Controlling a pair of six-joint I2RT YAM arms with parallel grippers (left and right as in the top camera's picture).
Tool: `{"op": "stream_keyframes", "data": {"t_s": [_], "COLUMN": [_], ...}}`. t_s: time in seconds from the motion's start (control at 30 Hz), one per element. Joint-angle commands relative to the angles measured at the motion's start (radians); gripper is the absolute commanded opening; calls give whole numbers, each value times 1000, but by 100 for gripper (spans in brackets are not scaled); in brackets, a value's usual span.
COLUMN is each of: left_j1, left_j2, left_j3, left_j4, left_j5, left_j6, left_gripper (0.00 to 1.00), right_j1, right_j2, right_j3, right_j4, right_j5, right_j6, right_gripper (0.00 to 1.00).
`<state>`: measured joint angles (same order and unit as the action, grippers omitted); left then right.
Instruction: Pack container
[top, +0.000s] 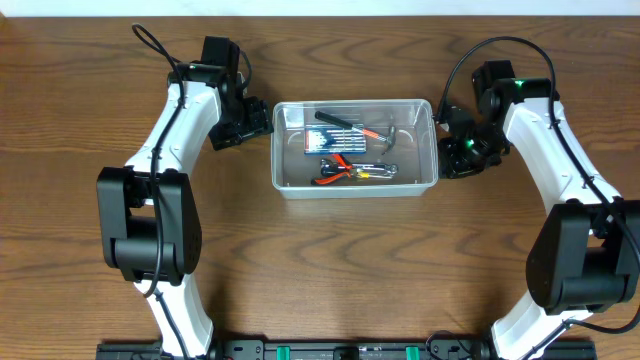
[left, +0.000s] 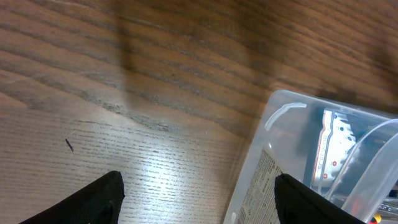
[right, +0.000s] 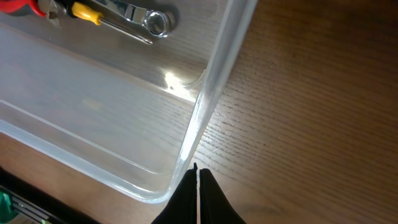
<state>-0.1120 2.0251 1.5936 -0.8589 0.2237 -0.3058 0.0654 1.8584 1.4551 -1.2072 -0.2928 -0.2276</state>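
Left wrist view: you see only one corner of the container (left: 273, 134). The right and bottom edges cut off the rest, and the case (left: 333, 149) behind its wall is blurred.
Right wrist view: the upper edge crops the wrench (right: 127, 11).
Overhead: the tools (top: 347, 170) overlap but most can still be named.

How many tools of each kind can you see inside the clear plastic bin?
Blue rectangular drill-bit case: 1
Red-handled metal pliers: 1
Silver ring-ended metal wrench: 1
Red-and-silver hammer-like tool: 1
Yellow-and-black screwdriver: 1
Total: 5 visible in the clear rectangular plastic bin
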Motion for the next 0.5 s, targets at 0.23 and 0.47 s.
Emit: {"op": "stream_keyframes", "data": {"t_s": [0.23,0.47], "left_j1": [-5,37], "left_j2": [6,-10], "left_j3": [-4,-3], "left_j4": [0,-40], "left_j5": [10,-91], "left_j6": [18,19], "left_gripper": [76,84], "right_j1": [27,9], "right_j2": [3,3], "right_j3": [-4,-4], "right_j4": [12,56], "right_j5": [-12,264], "right_j6": [-16,117], "right_gripper": [8,23]}}
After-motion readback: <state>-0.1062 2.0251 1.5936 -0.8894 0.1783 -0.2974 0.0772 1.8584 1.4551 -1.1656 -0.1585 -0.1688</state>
